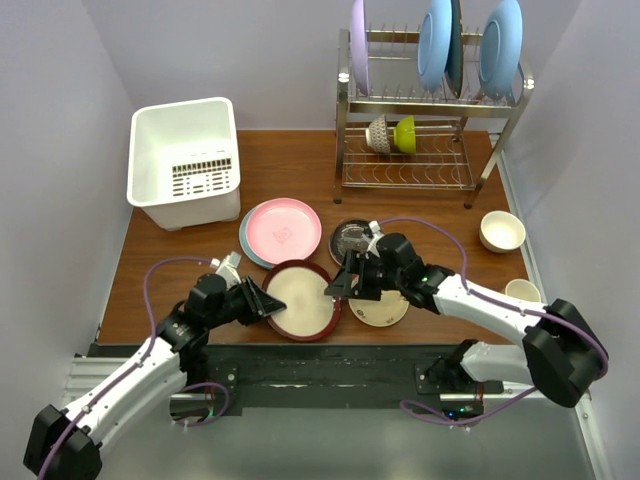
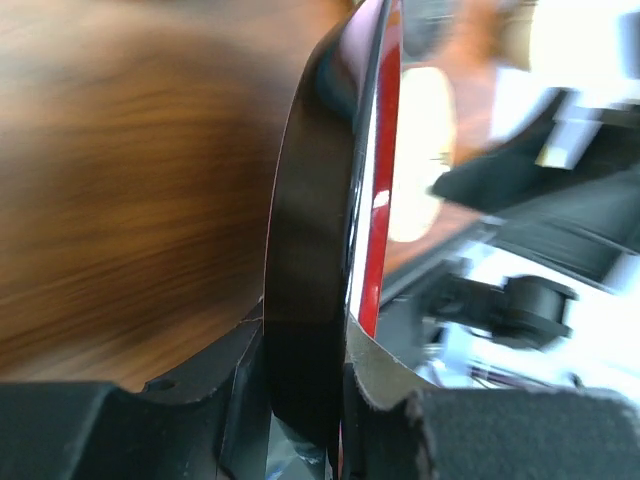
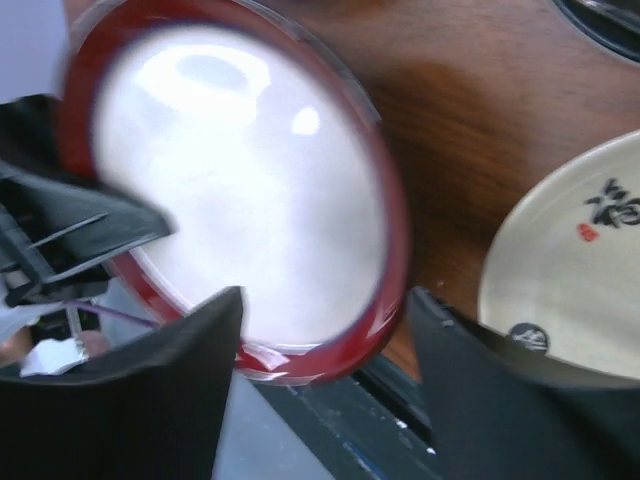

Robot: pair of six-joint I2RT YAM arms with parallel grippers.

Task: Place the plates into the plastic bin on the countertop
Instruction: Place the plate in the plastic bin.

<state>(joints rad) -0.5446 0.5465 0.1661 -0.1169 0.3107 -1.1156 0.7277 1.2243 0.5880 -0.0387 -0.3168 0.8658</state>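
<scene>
Closed in by pale lilac walls (image 1: 250, 60) left, far and right. Softly, evenly lit. Steel rack (image 1: 343, 140) far right on wood top (image 1: 300, 165).

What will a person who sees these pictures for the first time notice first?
First, the cream plate with maroon rim at the near edge of the countertop, its rim pinched by the left gripper, with the open right gripper at its other side. Then the white plastic bin, back left.

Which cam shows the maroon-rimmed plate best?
Top external: whole maroon-rimmed plate, left gripper on its rim. Right wrist: close but blurred, partly behind its fingers. Left wrist: only the rim, edge-on between the fingers.
</scene>
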